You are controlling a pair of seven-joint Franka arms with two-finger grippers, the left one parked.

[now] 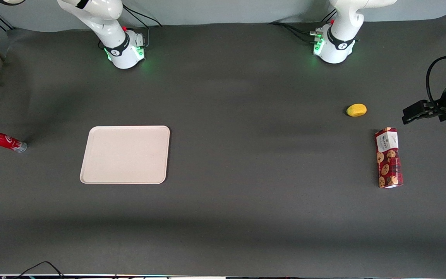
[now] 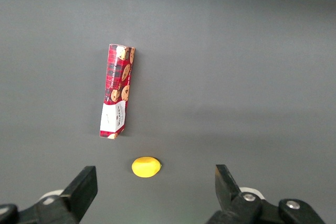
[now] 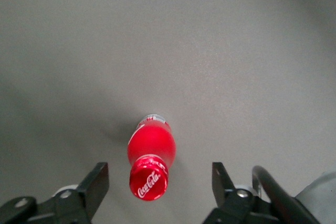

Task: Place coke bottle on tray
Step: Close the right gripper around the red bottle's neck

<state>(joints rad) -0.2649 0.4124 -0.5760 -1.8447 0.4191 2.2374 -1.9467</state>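
My fingers (image 3: 100, 179) are spread, the gripper (image 3: 156, 182) poised over the bottle (image 3: 151, 153) lying on the bench (image 1: 246, 217) at the working arm's end, well apart from the tray (image 1: 125, 154). It looks light, rigid and slick; I'd grip the body below the cap.

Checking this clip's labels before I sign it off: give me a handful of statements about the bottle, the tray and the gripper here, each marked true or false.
1. The coke bottle is on the tray. False: it lies on the table toward the working arm's end, apart from the tray.
2. The gripper is open above the bottle's cap. True.
3. The tray holds nothing. True.
4. The gripper is clamped on the bottle. False: both fingers stand clear of it.
5. The cookie box lies beside the tray. False: it lies toward the parked arm's end, near the lemon.
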